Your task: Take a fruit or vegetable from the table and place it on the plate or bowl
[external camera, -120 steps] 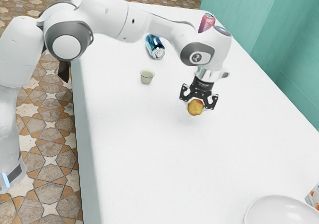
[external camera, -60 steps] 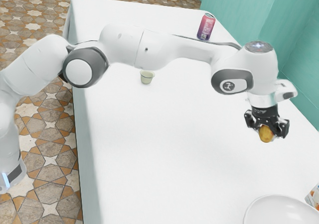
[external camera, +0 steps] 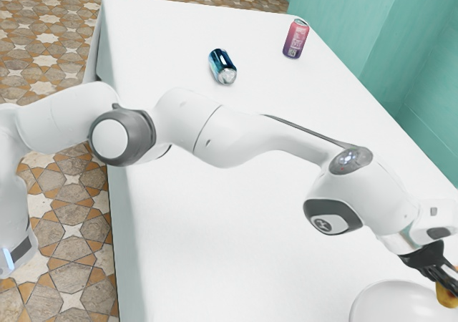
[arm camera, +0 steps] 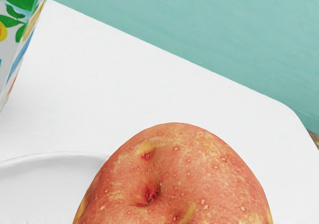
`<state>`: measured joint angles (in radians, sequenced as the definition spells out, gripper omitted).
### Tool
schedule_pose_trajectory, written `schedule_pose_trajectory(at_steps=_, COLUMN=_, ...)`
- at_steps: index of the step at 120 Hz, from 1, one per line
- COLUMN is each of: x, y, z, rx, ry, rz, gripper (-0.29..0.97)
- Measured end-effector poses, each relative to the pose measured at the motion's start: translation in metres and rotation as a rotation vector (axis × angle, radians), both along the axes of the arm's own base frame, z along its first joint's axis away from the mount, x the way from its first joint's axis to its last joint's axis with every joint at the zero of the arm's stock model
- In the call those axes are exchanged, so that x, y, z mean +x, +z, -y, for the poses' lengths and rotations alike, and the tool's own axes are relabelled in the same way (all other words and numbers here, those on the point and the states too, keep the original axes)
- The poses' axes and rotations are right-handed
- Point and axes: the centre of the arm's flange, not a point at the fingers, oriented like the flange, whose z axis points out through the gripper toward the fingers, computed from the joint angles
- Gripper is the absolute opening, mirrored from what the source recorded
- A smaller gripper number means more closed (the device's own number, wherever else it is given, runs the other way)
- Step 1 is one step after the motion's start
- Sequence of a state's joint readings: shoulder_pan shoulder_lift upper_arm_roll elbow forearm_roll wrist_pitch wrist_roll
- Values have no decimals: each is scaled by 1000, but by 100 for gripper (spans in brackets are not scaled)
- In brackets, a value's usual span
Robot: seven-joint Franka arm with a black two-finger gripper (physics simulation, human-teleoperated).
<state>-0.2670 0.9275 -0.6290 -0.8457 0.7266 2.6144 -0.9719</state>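
Carried over smooth white plate [external camera: 390, 304], fingers [external camera: 434, 268] clamp dimpled, rounded reddish potato [arm camera: 174, 179].

Colours, by thing: my arm [external camera: 236, 132] is white with grey joint caps, and my gripper [external camera: 442, 283] is black. The potato [arm camera: 174, 179] in it is pinkish red, mottled with yellow patches and small dark red eyes in the wrist view. In the exterior view it reads orange-yellow. The plate [arm camera: 45, 184] is plain white, as is the table [external camera: 179, 36] under it. Beside the plate, a carton [arm camera: 17, 30] carries green leaves with blue, yellow and orange touches on white. Far across the table from the plate, one can [external camera: 222, 66] is blue with a silver end, another [external camera: 295, 38] magenta-pink. The wall [external camera: 343, 21] is teal; the floor [external camera: 50, 21] is tiled in brown, orange and cream star patterns
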Motion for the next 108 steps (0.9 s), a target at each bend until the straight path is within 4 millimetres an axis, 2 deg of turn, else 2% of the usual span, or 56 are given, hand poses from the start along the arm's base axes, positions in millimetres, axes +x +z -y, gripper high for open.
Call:
schedule_pose_trajectory(at_steps=14, x=-4, y=-8, z=8, rx=-15, ry=-23, rz=5, gripper=18)
schedule_pose_trajectory(at_steps=31, x=-17, y=-30, z=28, rx=-9, ry=-61, rz=-21, gripper=17)
schedule_pose_trajectory(at_steps=46, x=-20, y=-34, z=31, rx=-16, ry=-66, rz=-26, gripper=18)
schedule_pose_trajectory(at_steps=64, x=-15, y=-40, z=26, rx=-33, ry=-56, rz=-38, gripper=49)
schedule_pose_trajectory(at_steps=86, x=-13, y=-39, z=24, rx=-42, ry=-51, rz=-37, gripper=63)
schedule_pose_trajectory(at_steps=92, x=-14, y=-27, z=15, rx=-3, ry=-39, rz=-25, gripper=64)
schedule_pose_trajectory(at_steps=96, x=-14, y=-3, z=0, rx=28, ry=-14, rz=-28, gripper=65)
schedule_pose_trajectory(at_steps=103, x=-12, y=75, z=-59, rx=107, ry=102, rz=-48, gripper=66)
schedule_pose_trajectory(at_steps=108, x=-9, y=120, z=-125, rx=198, ry=223, rz=-94, gripper=66)
